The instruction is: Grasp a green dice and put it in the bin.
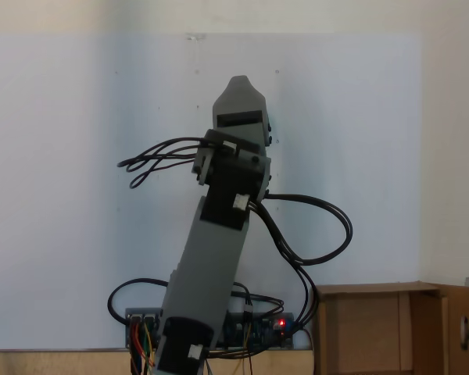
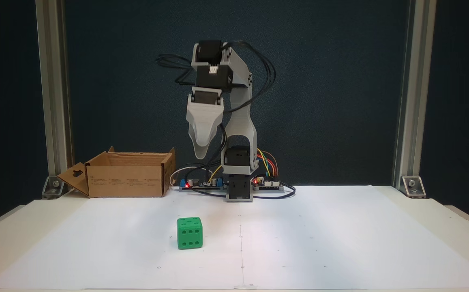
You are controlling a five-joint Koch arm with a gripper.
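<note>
Status: task not started, as far as both fixed views show. My fingers point(image 2: 202, 152) hang in the air, tips pointing down, w/ nothing between them; they sit above and behind the green dice point(image 2: 189, 232), well apart from it. From the front the two jaws line up as one tapered grey piece, so I cannot tell whether they are released or clenched. In a fixed view from behind, my fingers point(image 1: 238, 82) point away over the white sheet and again give no clear gap reading. The green dice rests on the white paper covering the worktop point(image 2: 339, 243), a six-pip face toward the front camera, untouched. The bin point(image 2: 127, 174) stands at the back, left of my base in the front view, flaps raised, opening upward; in the rear view the bin point(image 1: 375, 328) shows at lower right. Dice and bin are well apart. Remaining steps, by my judgement: lower fingers to the dice, close on it, lift, swing over to the bin, release inside. No step complete yet.
</note>
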